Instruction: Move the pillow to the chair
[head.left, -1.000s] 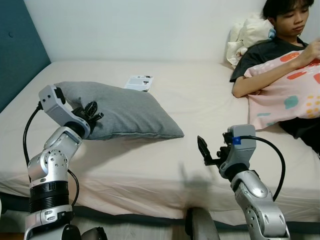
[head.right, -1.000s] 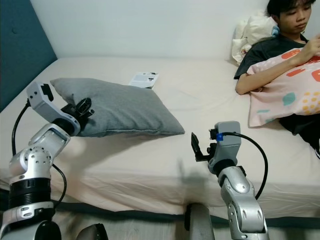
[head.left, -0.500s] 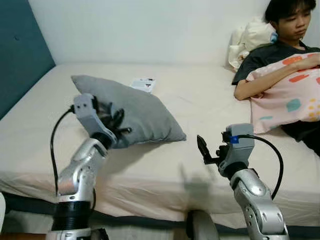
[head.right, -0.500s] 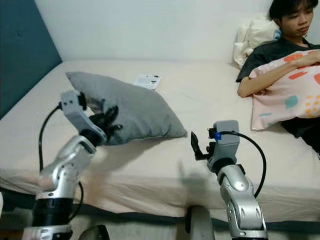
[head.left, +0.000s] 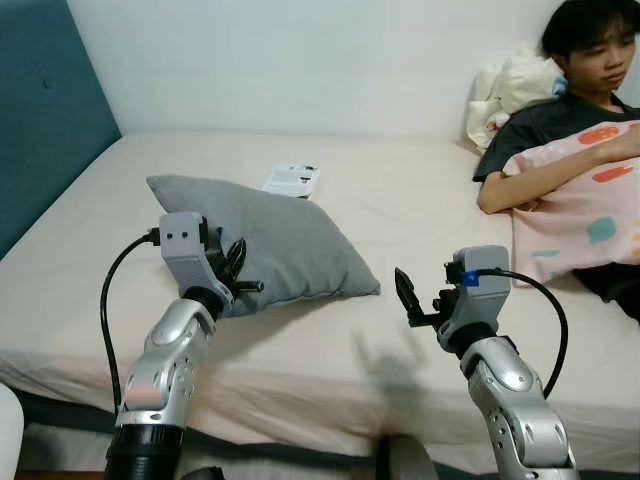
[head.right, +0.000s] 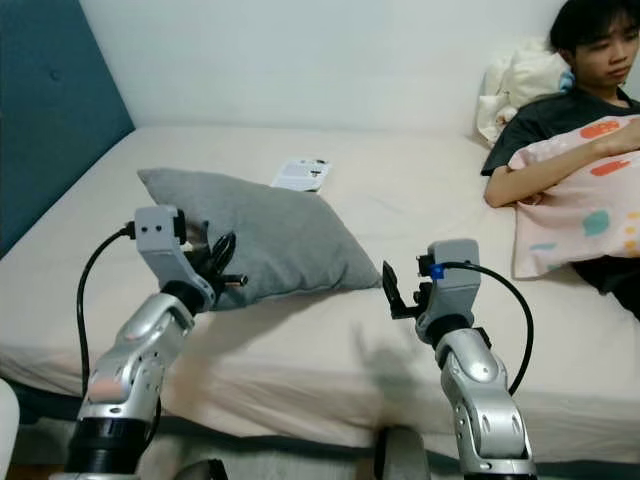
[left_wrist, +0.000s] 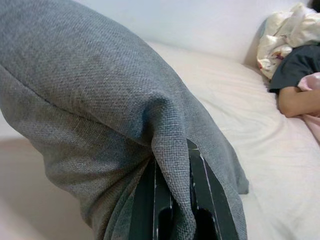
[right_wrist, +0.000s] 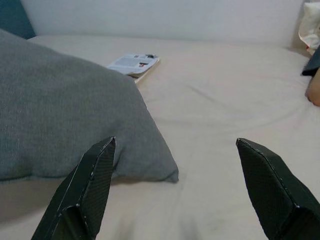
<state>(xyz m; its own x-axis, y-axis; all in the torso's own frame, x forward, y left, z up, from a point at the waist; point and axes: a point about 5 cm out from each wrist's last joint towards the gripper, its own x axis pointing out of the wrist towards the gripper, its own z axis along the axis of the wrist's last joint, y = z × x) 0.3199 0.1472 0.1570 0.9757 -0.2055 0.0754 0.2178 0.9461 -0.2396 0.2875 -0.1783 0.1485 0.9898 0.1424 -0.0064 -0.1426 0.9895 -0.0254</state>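
A wide bed (head.left: 400, 220) with a pale cream sheet is taking up most of the scene, running back to a white wall (head.left: 300, 60). A teal padded headboard (head.left: 45, 110) is standing along its left side. A thin booklet (head.left: 291, 180) is lying flat near the middle of the mattress. On the right, a person (head.left: 560, 120) in a dark shirt is reclining under a pink patterned blanket (head.left: 585, 215), leaning against a bundle of light bedding (head.left: 510, 85).

Pillow (head.left: 280, 240) on bed (head.left: 400, 210), booklet (head.left: 292, 180) behind
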